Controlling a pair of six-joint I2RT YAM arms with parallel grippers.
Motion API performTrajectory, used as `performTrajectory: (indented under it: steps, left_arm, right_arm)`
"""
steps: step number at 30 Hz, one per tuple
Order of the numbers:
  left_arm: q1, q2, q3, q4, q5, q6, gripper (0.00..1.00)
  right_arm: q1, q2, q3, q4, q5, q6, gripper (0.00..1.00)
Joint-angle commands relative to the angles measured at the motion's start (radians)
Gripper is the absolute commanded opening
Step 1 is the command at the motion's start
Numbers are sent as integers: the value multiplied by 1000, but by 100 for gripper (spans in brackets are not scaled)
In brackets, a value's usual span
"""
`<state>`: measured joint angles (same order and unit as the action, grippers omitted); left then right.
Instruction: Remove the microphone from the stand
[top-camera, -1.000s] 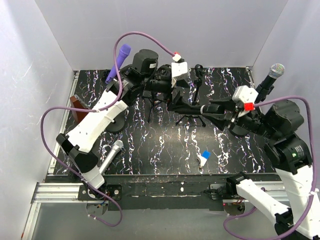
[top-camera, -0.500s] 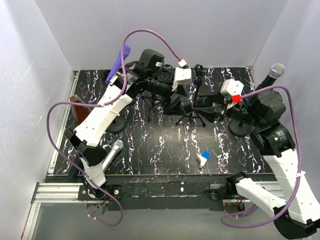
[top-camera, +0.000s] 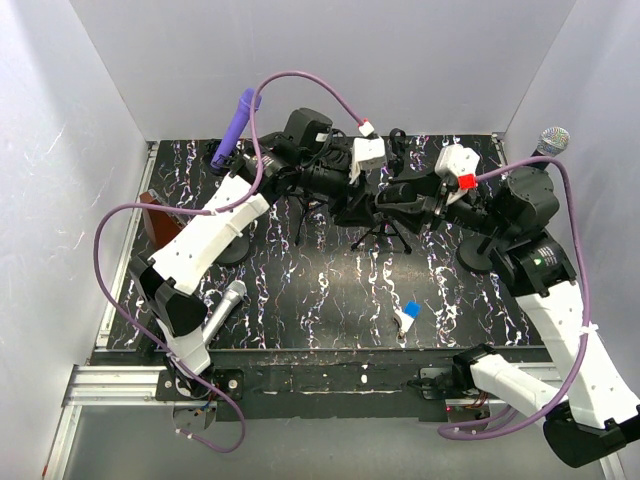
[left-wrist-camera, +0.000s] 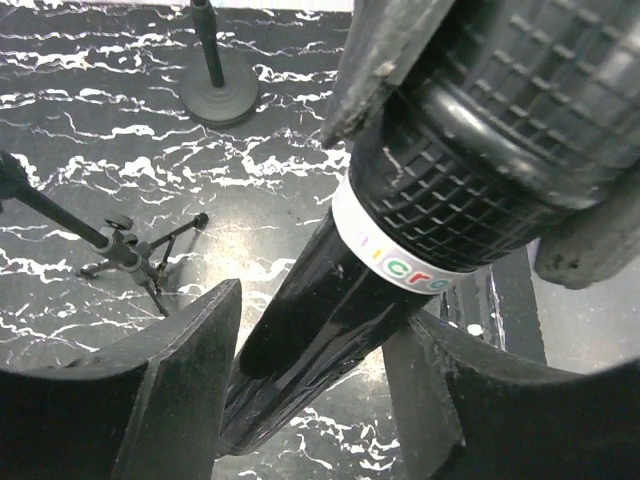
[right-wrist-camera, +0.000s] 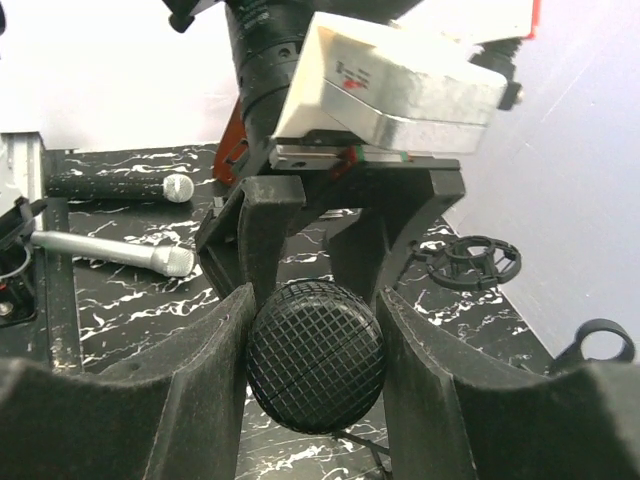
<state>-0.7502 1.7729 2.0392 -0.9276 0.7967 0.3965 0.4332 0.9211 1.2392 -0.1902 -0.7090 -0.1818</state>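
Both arms meet over the middle! The right end effector (right-wrist-camera: 315, 305) is clamped on the black microphone (right-wrist-camera: 315, 370) at its mesh head, and the left end effector (left-wrist-camera: 310, 380) is closing around its handle. The microphone hangs just above the tripod stand (top-camera: 385, 236) on the marbled surface (top-camera: 330, 290).

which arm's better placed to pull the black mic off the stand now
Right, probably. Its jaws clamp the microphone by the grille head on both sides, so the right gripper could draw it away. The left gripper only straddles the handle; whether it grips is unclear.
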Motion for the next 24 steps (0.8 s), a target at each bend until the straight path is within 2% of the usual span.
performTrajectory:
  steps: [1,3,4,5,6,7,11,13,16,19,21,22,24]
  left_arm:
    - [-1,-23,39,99,12,-61,50]
    - [5,-29,30,111,4,-73,38]
    - [9,-32,29,115,-2,-79,31]
    - [17,-35,29,115,-10,-87,21]
    - [21,-38,30,116,-22,-93,6]
    - [29,-49,26,119,-46,-106,0]
    - [37,-124,-49,138,-265,-156,0]
    - [48,-176,-94,109,-345,-111,0]
    - [55,-260,-184,11,-488,-7,0]
    - [80,-322,-273,-124,-663,-11,0]
    - [112,-369,-356,-207,-761,-33,0]
    - [126,-392,-399,-255,-824,-39,0]
    - [172,-430,-494,-304,-863,-39,0]
  right_arm:
    - [-2,-13,32,37,-26,19,1]
    - [-2,-11,28,32,8,37,1]
    - [-2,-10,29,26,34,53,20]
    - [-2,-7,35,20,74,83,53]
    - [-2,-2,46,12,101,106,74]
    - [-2,2,72,-12,120,119,79]
    - [-2,10,158,-185,126,102,84]
    - [-2,-13,180,-308,112,49,85]
    - [-2,-70,145,-463,172,16,86]
    - [-1,-102,74,-590,268,-54,87]
    - [-2,-105,43,-623,318,-102,87]
    - [-2,-102,36,-629,309,-116,87]
    - [-2,-91,20,-615,238,-148,86]
